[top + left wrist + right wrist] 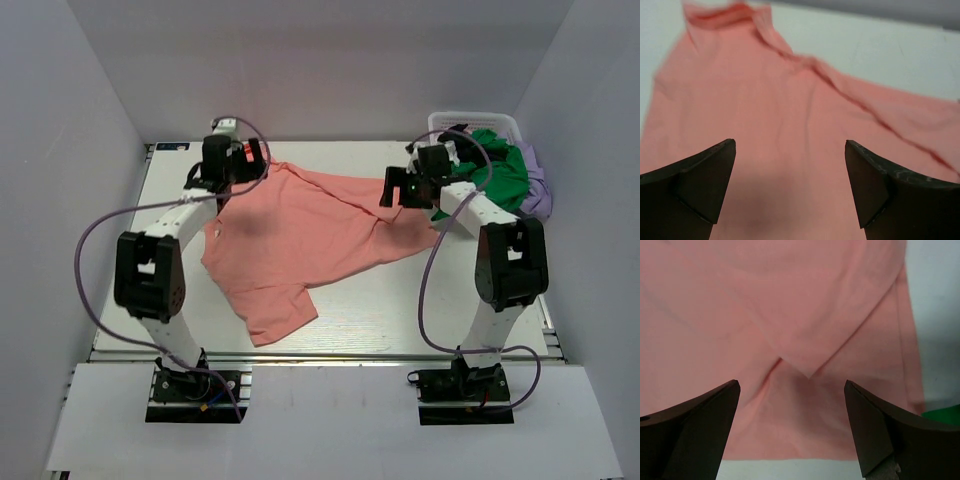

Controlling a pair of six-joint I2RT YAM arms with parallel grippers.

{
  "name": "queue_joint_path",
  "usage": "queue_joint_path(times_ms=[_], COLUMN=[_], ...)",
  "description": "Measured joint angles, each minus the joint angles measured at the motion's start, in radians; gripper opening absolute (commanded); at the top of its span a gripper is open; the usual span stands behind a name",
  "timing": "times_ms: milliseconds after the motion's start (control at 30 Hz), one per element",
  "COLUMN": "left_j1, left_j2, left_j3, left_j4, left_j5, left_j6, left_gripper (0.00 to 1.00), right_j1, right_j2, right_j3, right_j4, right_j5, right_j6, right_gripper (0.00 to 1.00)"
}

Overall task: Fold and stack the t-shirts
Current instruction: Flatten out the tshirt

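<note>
The salmon-pink t-shirt lies spread on the white table, rumpled, with a fold running across its far side. It fills the left wrist view and the right wrist view. My left gripper is open and empty, above the shirt's far left part. My right gripper is open and empty, above the shirt's right edge, where a folded-over corner shows. A bright green t-shirt, a lilac one and a dark one are heaped in the basket at the back right.
The white lattice basket stands at the back right corner. White walls close the table at the back and on both sides. Bare table shows in front of the shirt. A green strip shows at the right wrist view's edge.
</note>
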Motion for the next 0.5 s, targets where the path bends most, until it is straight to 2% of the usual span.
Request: queue_joint_path(times_ms=[133, 333, 500], left_j1=[0.001, 0.008, 0.015], left_j2=[-0.087, -0.069, -0.071], left_j3=[-0.198, -0.299, -0.372], left_j4=[-0.011, -0.12, -0.121], left_j5=[0.056, 0.003, -0.038], left_j6=[-0.083, -0.169, -0.219], left_gripper=[1.0, 1.0, 1.0], right_j1=[-0.001, -0.005, -0.011], right_j2=[0.033, 0.08, 0.031], right_j3=[-0.048, -0.078, -0.206], right_j4=[-0.027, -0.022, 0.041], right_j5=[-0.015, -0.051, -0.055], right_j6=[0.0, 0.022, 0.049], right_gripper=[0.9, 0.9, 0.9])
